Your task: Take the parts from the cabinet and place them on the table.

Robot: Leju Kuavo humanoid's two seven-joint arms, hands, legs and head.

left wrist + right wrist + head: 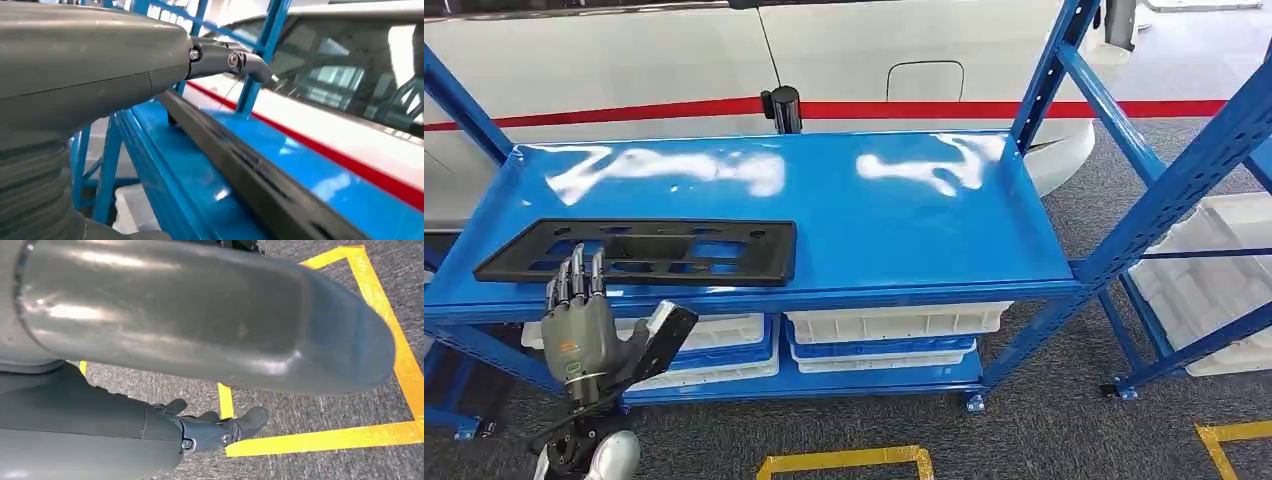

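The black slotted panel (646, 250) lay on the blue shelf (904, 215), at twelve o'clock from the left hand (579, 325), whose fingers were spread and held nothing; white bins (894, 325) sat stacked below. The right hand (220, 427) hung with fingers loosely apart, holding nothing.

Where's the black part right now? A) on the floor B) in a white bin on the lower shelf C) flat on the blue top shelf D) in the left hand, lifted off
C: the black part lies flat on the blue top shelf, with the left hand open just in front of it.
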